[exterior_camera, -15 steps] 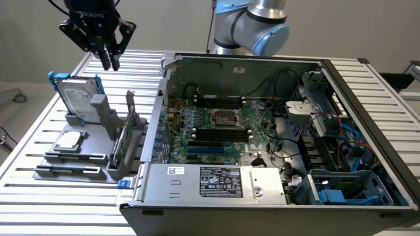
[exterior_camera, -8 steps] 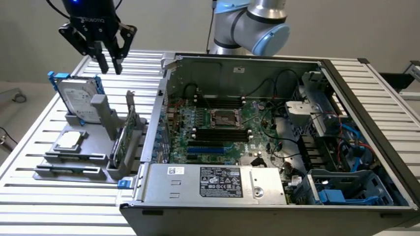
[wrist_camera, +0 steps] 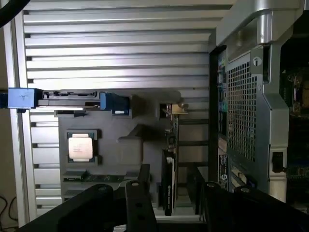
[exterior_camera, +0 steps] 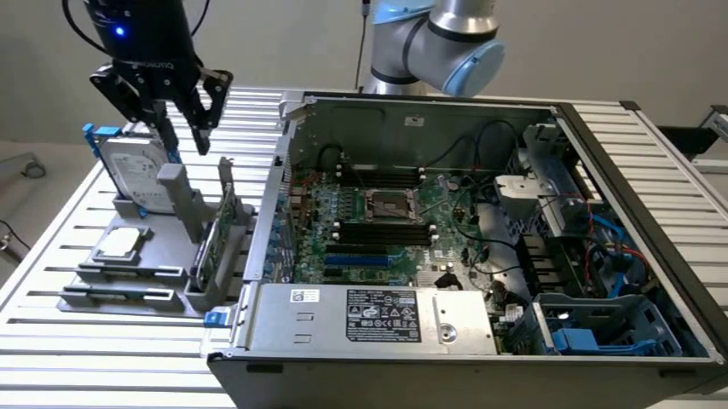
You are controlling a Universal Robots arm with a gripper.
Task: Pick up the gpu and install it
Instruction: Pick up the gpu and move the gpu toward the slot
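- Thinness marks the gpu [exterior_camera: 216,234]: a slim rectangular card seen edge-on, with a green board edge, a black shroud on one face and a silver metal bracket at one end.
- It stands upright in a slot of the grey holder [exterior_camera: 85,294], on the side nearest the computer case [exterior_camera: 637,170] and just outside it; it is not installed.
- The gripper [exterior_camera: 184,128] hangs above the holder with its two black fingers apart, clamped on nothing and clear of the card. In the wrist view the fingers sit on either side of the card's line.
- Writing: the power supply [exterior_camera: 376,315] at the case's near edge has a black-and-white label, and a small white sticker sits beside it. The print on both is too fine to read. Pale lettering runs across the gripper's body, also unreadable.
- The holder also carries the hard drive [exterior_camera: 131,166], standing upright in its blue frame, and the square silver processor chip [exterior_camera: 119,243], lying flat in a recess.
- The case lies open on the slatted metal table [exterior_camera: 68,358]. Inside are the green motherboard [exterior_camera: 387,221] with black slots, loose black cables, and a blue plastic bay [exterior_camera: 603,328] at the exterior view's right.
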